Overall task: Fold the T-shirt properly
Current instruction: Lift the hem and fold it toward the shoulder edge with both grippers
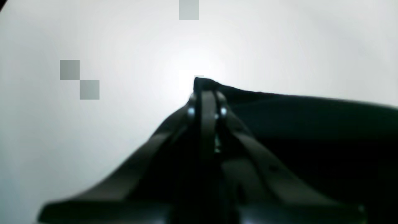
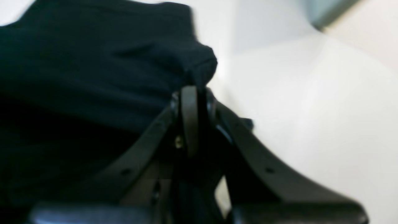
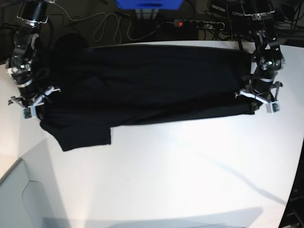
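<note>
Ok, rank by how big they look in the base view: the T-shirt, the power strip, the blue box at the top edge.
1. T-shirt, by far the largest, spread across the table.
2. Blue box, though cut off by the frame edge.
3. Power strip, thin; close to the box, so that ranking is unsure.

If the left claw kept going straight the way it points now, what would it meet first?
Probably the white table. The left claw is shut on the T-shirt edge, and only bare tabletop shows beyond its tip; depth is unclear.
</note>
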`<state>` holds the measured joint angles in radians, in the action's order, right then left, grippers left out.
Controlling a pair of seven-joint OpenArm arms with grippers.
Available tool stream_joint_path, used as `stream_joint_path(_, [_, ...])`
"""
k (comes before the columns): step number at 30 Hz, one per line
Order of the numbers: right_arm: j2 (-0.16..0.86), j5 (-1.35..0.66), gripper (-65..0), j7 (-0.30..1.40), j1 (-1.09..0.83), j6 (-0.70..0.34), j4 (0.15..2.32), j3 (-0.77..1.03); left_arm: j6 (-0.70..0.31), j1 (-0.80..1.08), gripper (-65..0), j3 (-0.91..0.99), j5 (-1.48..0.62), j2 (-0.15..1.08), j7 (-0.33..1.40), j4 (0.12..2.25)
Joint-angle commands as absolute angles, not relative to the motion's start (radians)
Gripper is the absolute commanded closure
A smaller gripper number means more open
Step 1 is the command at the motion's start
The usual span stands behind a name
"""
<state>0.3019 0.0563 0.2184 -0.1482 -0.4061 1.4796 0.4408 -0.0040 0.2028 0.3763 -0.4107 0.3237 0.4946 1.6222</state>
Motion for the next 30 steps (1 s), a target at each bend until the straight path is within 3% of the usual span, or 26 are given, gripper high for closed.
stream_joint_path(1, [0.318,0.048,-0.1,0.194,-0.143,-0.45,1.5,0.46,-0.002,0.197,0.0,0.384,-0.414,0.337,0.466,1.636])
stream_joint_path(4, [0.317,0.048,-0.1,0.196,-0.142,-0.499,1.5,0.512,-0.002,0.197,0.0,0.384,-0.414,0.343,0.467,1.646])
stream_joint_path(23, [0.297,0.05,-0.1,0.194,-0.177,-0.503,1.492,0.509,-0.002,0.248,0.0,0.418,-0.414,0.263,0.475,1.636])
stream_joint_path(26, [0.297,0.05,-0.1,0.196,-0.176,-0.503,1.492,0.509,0.002,0.248,-9.7,0.418,-0.414,0.26,0.475,1.639])
stream_joint_path(30, [0.297,0.05,-0.1,0.196,-0.174,-0.503,1.492,0.509,-0.001,0.262,-29.2,0.418,-0.414,0.263,0.475,1.65])
